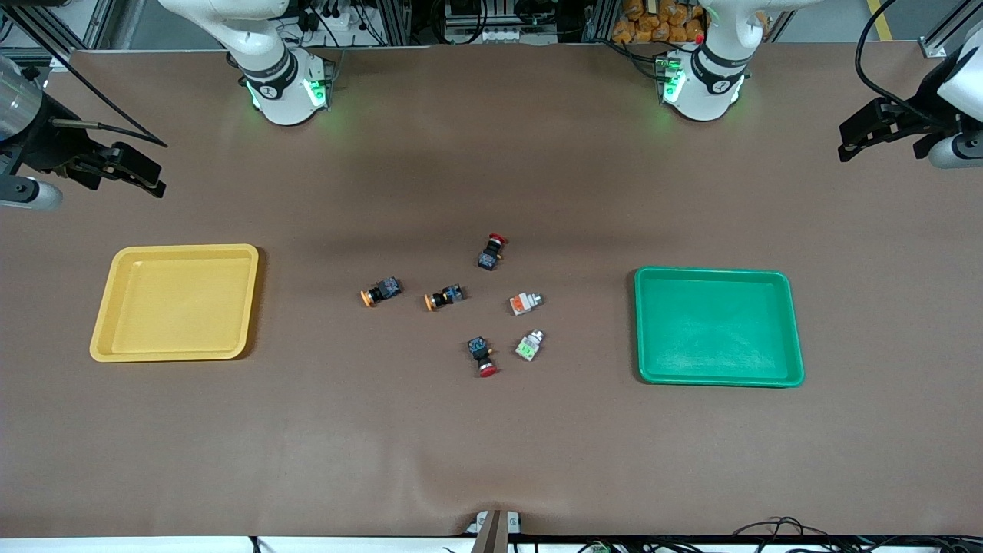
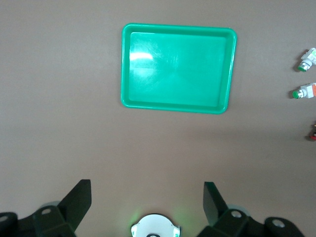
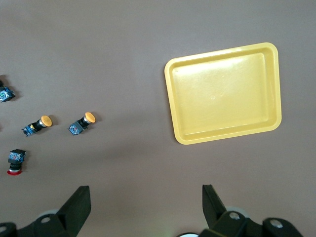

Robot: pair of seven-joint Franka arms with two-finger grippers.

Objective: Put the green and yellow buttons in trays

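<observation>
Yellow-capped buttons (image 1: 380,291) lie mid-table, caps toward the empty yellow tray (image 1: 175,302) at our right arm's end, nearer our spread right gripper (image 1: 127,175) than our equally spread, waiting left gripper (image 1: 875,130).

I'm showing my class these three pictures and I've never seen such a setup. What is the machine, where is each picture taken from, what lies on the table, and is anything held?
Two robot arms stand at a brown table. One picture looks down from high across the table; the other two come from cameras on each arm's wrist. The left claw hangs open over the table by the green tray, the right claw open by the yellow tray. Both trays hold nothing. Between them lie six small push-buttons: two yellow-capped, two white-bodied, two red-capped. Nothing is held.
</observation>
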